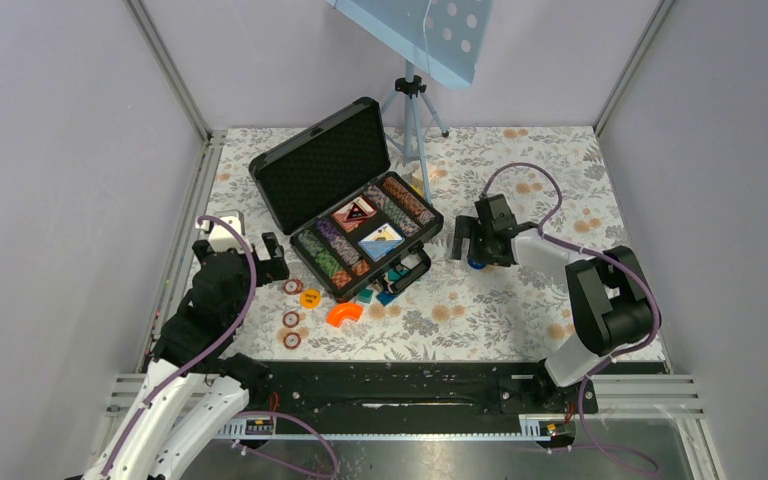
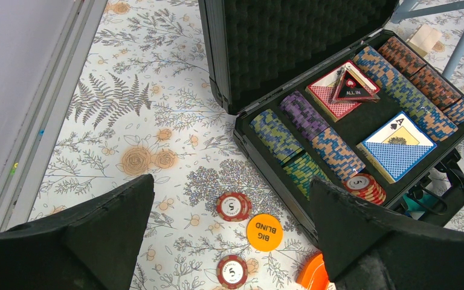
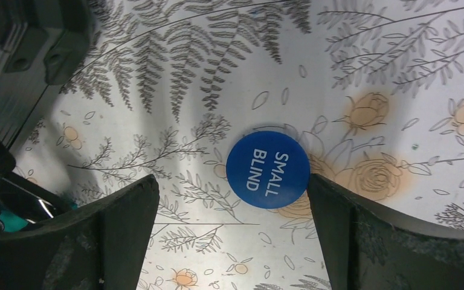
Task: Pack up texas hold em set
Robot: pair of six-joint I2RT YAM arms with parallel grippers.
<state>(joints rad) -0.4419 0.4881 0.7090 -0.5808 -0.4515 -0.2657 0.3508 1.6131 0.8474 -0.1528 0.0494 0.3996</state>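
Right gripper (image 3: 231, 187) jaws spread above blue small-blind disc (image 3: 267, 170) | left gripper (image 2: 231, 181) jaws spread | orange piece (image 2: 310, 275) part-hidden behind its finger

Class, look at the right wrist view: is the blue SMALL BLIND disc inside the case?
No, the blue disc lies on the floral cloth, outside the case.

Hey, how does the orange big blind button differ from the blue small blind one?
The big blind button is orange with black lettering; the small blind button is blue with white lettering. The orange one lies beside red chips; the blue one lies alone. Both are round, flat, outside the case.
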